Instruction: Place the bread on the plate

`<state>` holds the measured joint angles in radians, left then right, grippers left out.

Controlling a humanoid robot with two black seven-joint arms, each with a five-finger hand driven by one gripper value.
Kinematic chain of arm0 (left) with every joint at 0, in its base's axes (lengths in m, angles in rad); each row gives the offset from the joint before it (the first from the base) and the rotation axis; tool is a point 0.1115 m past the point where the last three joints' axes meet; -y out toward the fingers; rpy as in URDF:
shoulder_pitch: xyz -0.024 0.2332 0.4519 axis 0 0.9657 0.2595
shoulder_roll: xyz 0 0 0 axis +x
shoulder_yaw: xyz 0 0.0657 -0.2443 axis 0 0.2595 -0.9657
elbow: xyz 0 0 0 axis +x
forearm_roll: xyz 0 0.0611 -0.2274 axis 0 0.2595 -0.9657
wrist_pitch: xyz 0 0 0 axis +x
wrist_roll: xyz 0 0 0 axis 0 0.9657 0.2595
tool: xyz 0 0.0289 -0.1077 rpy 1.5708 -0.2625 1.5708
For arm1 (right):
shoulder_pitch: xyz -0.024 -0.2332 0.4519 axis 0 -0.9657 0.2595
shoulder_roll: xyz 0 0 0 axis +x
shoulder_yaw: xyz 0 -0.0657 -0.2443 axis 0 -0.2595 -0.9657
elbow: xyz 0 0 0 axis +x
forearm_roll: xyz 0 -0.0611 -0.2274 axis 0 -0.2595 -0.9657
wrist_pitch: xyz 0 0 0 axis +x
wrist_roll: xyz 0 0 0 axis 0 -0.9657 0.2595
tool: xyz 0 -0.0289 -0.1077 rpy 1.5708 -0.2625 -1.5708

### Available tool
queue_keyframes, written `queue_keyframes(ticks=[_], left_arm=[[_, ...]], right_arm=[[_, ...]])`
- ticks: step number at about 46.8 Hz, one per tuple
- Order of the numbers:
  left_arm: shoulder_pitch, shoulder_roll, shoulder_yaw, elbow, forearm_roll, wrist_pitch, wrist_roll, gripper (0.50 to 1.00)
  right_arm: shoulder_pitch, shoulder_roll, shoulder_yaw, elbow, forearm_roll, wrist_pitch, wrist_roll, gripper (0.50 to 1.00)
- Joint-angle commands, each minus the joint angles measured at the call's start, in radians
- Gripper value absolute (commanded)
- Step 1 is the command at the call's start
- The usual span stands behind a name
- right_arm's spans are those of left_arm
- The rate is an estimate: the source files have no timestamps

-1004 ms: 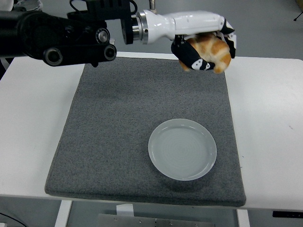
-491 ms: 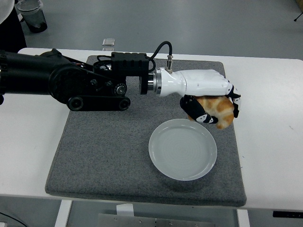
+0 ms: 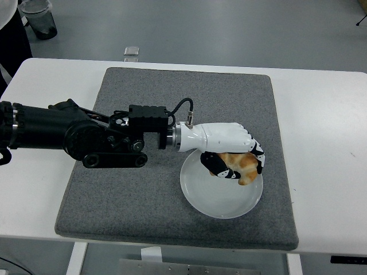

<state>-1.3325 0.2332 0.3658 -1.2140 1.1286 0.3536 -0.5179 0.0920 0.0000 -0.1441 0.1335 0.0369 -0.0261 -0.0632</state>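
A golden-brown piece of bread (image 3: 243, 166) is held in my left hand (image 3: 234, 165), whose white and black fingers are curled around it. The hand hangs low over the upper right part of the pale round plate (image 3: 215, 200), which lies on the grey mat. The bread sits just above the plate's surface; whether it touches is hard to tell. The black left arm (image 3: 74, 137) reaches in from the left edge across the mat. No right arm shows.
The grey felt mat (image 3: 143, 195) covers the middle of the white table (image 3: 327, 143). A small clear object (image 3: 131, 51) lies at the table's far edge. A dark container (image 3: 39, 17) stands on the floor at top left.
The left hand has carried the bread down and toward the near side, from high above the mat's far edge to just over the plate. The arm has lowered with it.
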Motion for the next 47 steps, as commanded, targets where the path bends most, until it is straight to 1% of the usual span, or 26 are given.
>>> queue_keyframes(ticks=[1, 6, 17, 24, 34, 47], left_arm=[[0.041, 0.000, -0.002, 0.019, 0.014, 0.007, -0.002, 0.500], [0.082, -0.002, -0.007, 0.031, 0.022, 0.015, -0.002, 0.500], [0.121, -0.005, -0.008, 0.068, 0.022, 0.024, -0.005, 0.500], [0.147, -0.052, -0.008, 0.108, 0.022, 0.025, -0.005, 0.500], [0.162, -0.071, -0.010, 0.117, 0.016, 0.027, -0.005, 0.500], [0.173, -0.063, -0.018, 0.119, 0.008, 0.028, -0.004, 0.500]], right_arm=[[0.000, 0.000, 0.000, 0.000, 0.000, 0.000, 0.000, 0.930], [0.000, 0.000, 0.000, 0.000, 0.000, 0.000, 0.000, 0.930], [0.002, 0.000, 0.000, 0.000, 0.000, 0.000, -0.001, 0.930], [0.002, 0.000, 0.000, 0.000, 0.000, 0.000, 0.000, 0.930], [0.002, 0.000, 0.000, 0.000, 0.000, 0.000, 0.000, 0.932], [0.002, 0.000, 0.001, 0.000, 0.000, 0.000, -0.001, 0.930]])
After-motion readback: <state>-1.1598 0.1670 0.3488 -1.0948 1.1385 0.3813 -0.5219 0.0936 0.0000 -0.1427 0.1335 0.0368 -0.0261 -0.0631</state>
